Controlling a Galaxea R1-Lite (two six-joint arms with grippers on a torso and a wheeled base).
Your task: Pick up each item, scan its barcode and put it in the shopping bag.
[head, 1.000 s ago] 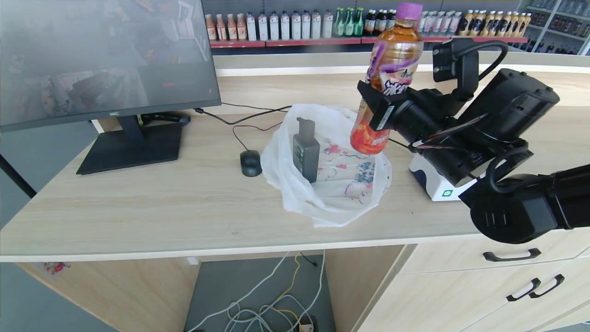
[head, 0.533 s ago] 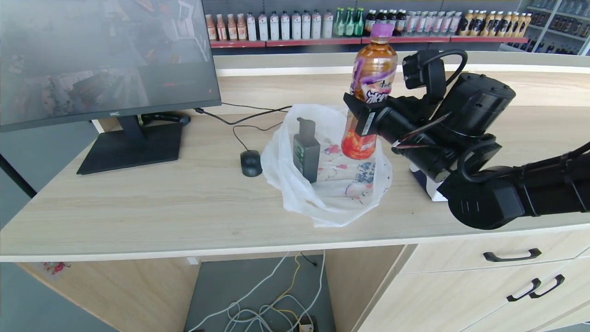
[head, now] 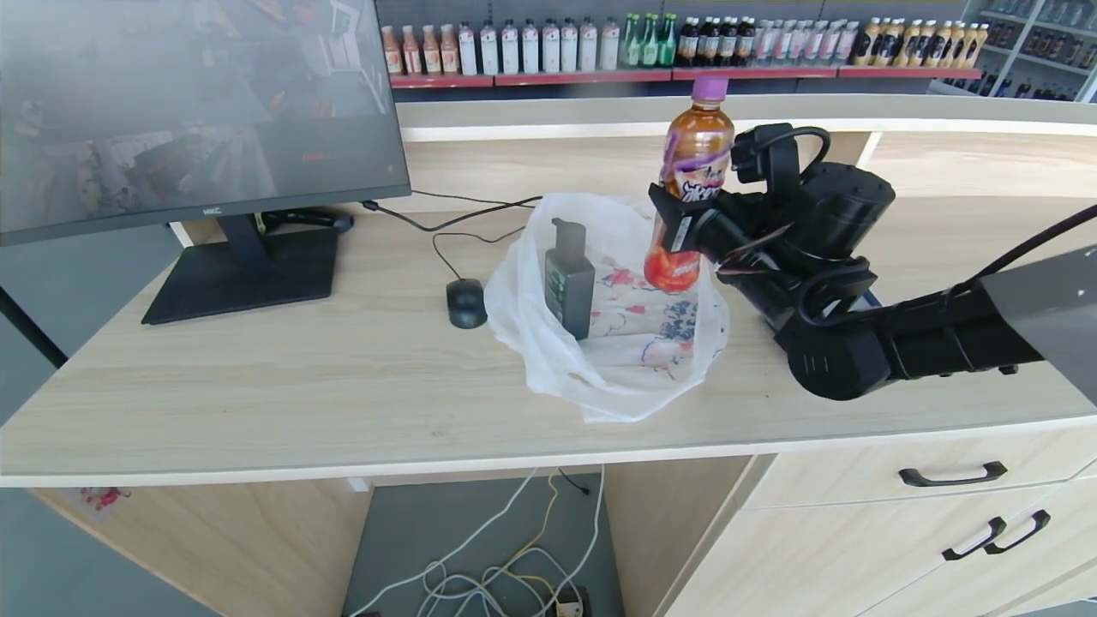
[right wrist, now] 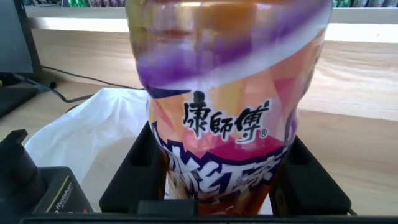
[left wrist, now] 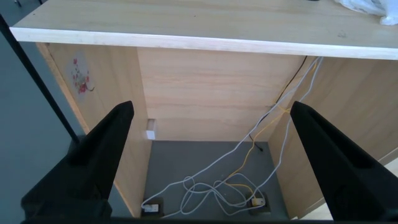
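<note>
An orange drink bottle [head: 690,184] with a purple cap stands upright in my right gripper [head: 681,224], which is shut on it over the right rim of the white shopping bag [head: 600,343]. The right wrist view has the bottle [right wrist: 230,106] close up between the black fingers [right wrist: 134,177]. A dark pump bottle [head: 568,278] stands inside the bag, also seen as the dark bottle [right wrist: 43,190] at the wrist view's corner. My left gripper [left wrist: 211,162] is open, in front of the counter's front edge, facing the cables under the desk.
A monitor [head: 197,111] on its stand fills the counter's left. A black mouse [head: 465,302] lies just left of the bag, its cable running back. A white device [head: 866,300] is mostly hidden behind my right arm. Shelves of bottles [head: 668,43] line the back wall. Drawers [head: 951,476] sit below right.
My right arm has carried the drink bottle down and away from the camera, bringing it lower over the bag's right rim. The bag and pump bottle have stayed put.
</note>
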